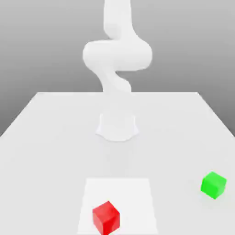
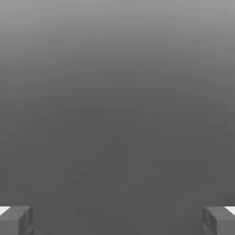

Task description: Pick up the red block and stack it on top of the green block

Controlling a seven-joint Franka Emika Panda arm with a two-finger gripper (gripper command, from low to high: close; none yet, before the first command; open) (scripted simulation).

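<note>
While the gripper (image 2: 117, 220) hangs with its fingers (image 2: 16, 219) spread wide on nothing, the red block (image 1: 106, 217) sits on the white table (image 1: 50, 133), well in front of the arm's base (image 1: 117, 126). The hand must come forward and down. The green block (image 1: 213, 184) stands well apart toward the exterior view's right.

White table (image 1: 55, 133), paler square patch (image 1: 133, 193) near its front edge, grey backdrop (image 1: 36, 46)
</note>
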